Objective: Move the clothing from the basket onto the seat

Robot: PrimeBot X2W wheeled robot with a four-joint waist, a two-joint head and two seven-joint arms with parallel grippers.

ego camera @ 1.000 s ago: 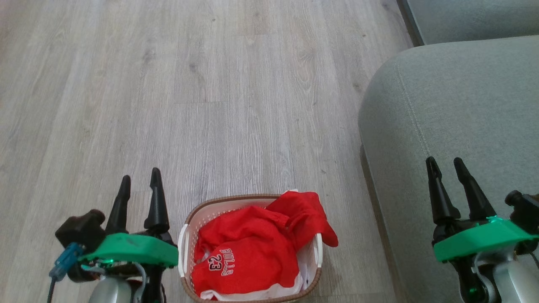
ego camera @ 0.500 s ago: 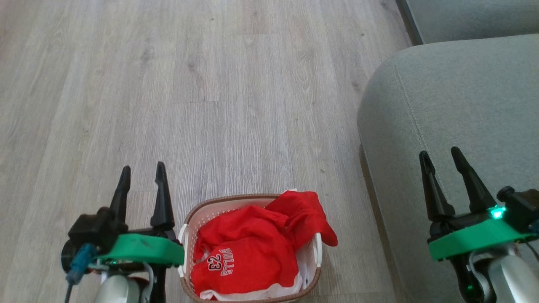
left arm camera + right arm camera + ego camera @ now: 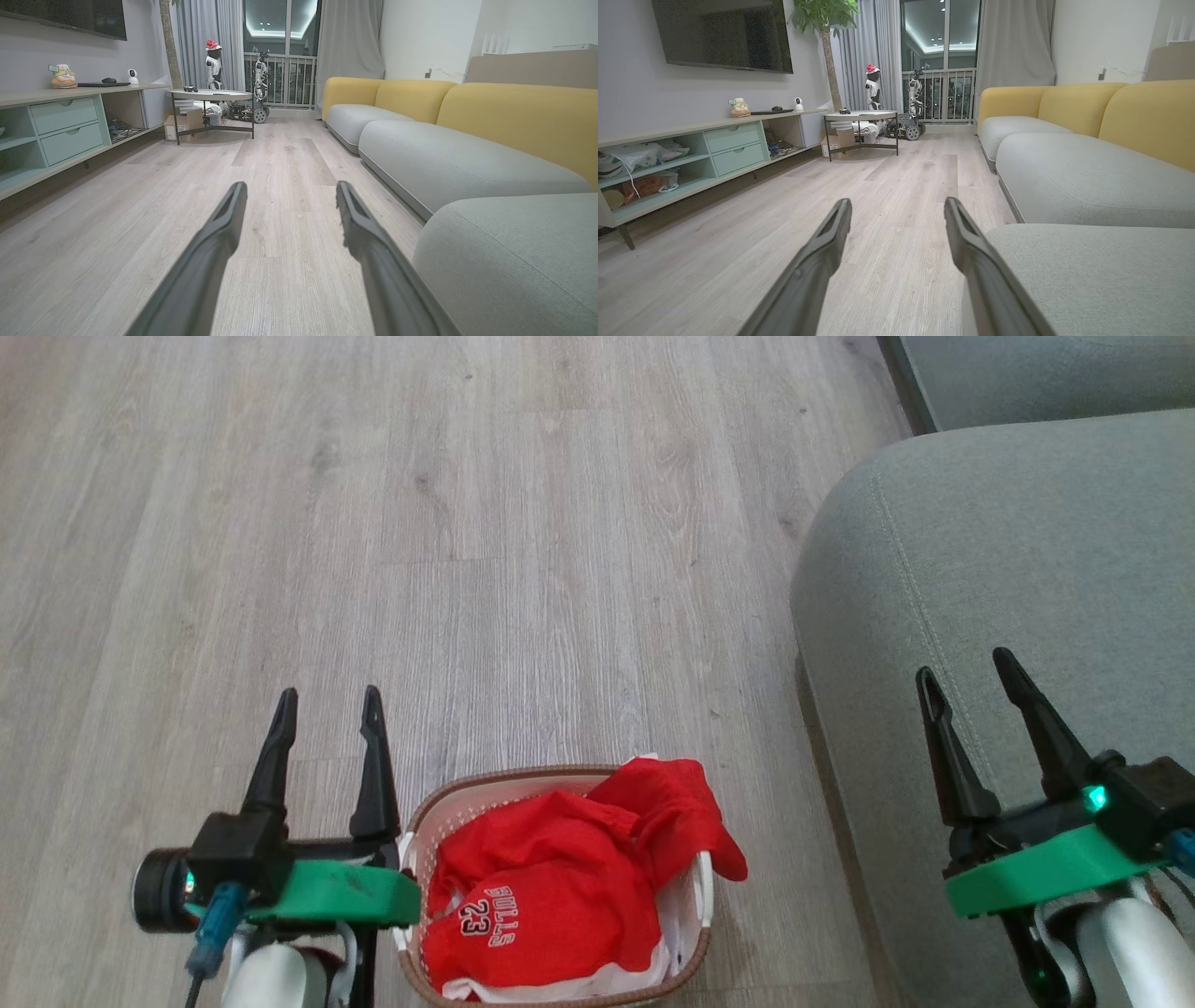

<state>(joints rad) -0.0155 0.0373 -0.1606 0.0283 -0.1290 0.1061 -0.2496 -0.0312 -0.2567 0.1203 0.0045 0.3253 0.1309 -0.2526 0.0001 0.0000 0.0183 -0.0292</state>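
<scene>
The red clothing (image 3: 551,887) with "BULLS 23" lettering lies bunched in the pinkish-beige basket (image 3: 448,803) on the floor at the bottom centre of the head view; one red flap hangs over the basket's right rim. The grey-green seat (image 3: 1027,551) fills the right side, also seen in the wrist views as the seat (image 3: 514,261) and the seat (image 3: 1101,275). My left gripper (image 3: 327,705) stands open just left of the basket, holding nothing. My right gripper (image 3: 966,667) is open above the seat's front part, empty. Both wrist views look along open fingers (image 3: 219,233) and fingers (image 3: 831,233) over the floor.
Pale wood floor (image 3: 467,523) stretches ahead. A second grey cushion (image 3: 1046,373) lies beyond the seat, with yellow backrests (image 3: 514,116). A low pale-green TV cabinet (image 3: 691,154) runs along the left wall, and a small round table (image 3: 210,95) stands near the window.
Both grippers have risen slightly in the head view and shifted a little: the left one to the right toward the basket, the right one to the left. The clothing and basket lie still.
</scene>
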